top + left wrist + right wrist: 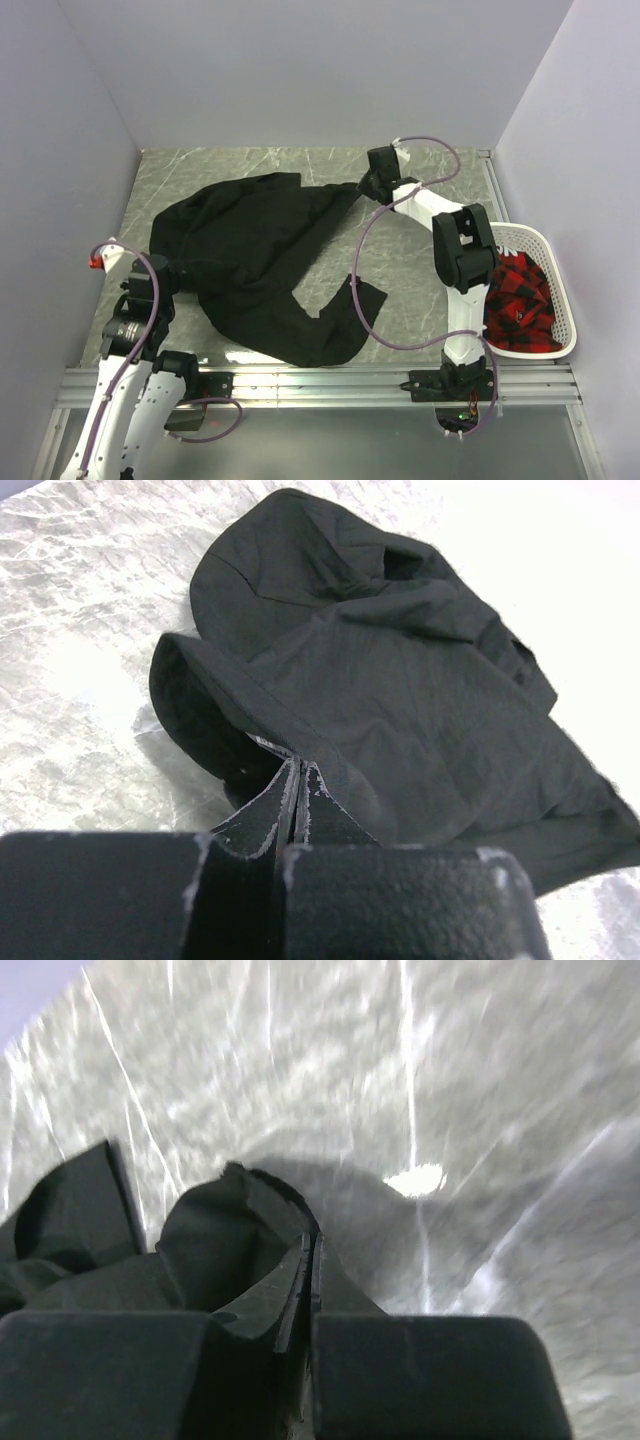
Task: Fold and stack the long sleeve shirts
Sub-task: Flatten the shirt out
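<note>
Shirt (pixel 250 250) (black) in left gripper (pixel 300 772), right gripper (pixel 309 1248)

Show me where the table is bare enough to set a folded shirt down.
Best: the bare table between the black shirt and the right arm, though a cable loops across it. Also the far strip along the back wall, left of the right hand. Crowded: the centre and left, under the shirt; the basket holds red plaid cloth.
</note>
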Tool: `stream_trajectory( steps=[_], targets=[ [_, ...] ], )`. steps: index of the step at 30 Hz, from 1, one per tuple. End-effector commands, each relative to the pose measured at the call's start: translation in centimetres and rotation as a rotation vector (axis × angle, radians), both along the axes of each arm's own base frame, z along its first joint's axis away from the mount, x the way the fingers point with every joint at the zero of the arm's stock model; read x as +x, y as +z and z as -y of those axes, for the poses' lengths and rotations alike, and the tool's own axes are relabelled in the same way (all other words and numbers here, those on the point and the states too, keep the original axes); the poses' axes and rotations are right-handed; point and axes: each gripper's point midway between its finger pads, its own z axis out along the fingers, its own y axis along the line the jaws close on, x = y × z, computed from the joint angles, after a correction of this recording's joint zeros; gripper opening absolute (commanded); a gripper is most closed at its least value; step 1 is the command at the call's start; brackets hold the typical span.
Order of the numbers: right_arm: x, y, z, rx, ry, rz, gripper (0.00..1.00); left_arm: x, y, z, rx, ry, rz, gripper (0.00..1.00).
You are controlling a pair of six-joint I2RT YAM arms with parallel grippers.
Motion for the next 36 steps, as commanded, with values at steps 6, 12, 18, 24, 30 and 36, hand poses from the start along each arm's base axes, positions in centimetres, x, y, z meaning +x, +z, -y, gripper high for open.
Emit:
stream_trajectory(
  steps=[6,12,18,24,30,36],
  targets=[
    [-2.5,15.2,9.6,-0.074,-0.176,0.286,0.0,1.7,3.6,0.2,0.025,-0.016,0.064,0.0],
    [-12.3,13.9,13.8,-0.072,-0.287,0.289,0.0,0.9,4.0,0.8,-0.011,-0.043,0.072,0.0],
    [-21.5,6.0,14.0,-0.005,-0.259,0.115,0.02,-0.6,1.6,1.7,-0.087,-0.061,0.012,0.0],
    [-28.6,2.1,12.9,0.052,-0.167,0.032,0.0,-2.0,2.1,0.3,-0.077,0.015,0.012,0.0],
    [-27.0,4.2,12.1,0.076,-0.116,0.138,0.0,0.2,3.4,1.7,-0.078,-0.06,0.048,0.01],
    [-16.9,14.1,9.8,0.018,-0.046,0.309,0.0,2.2,6.4,1.4,-0.035,-0.055,0.089,0.0]
  ],
)
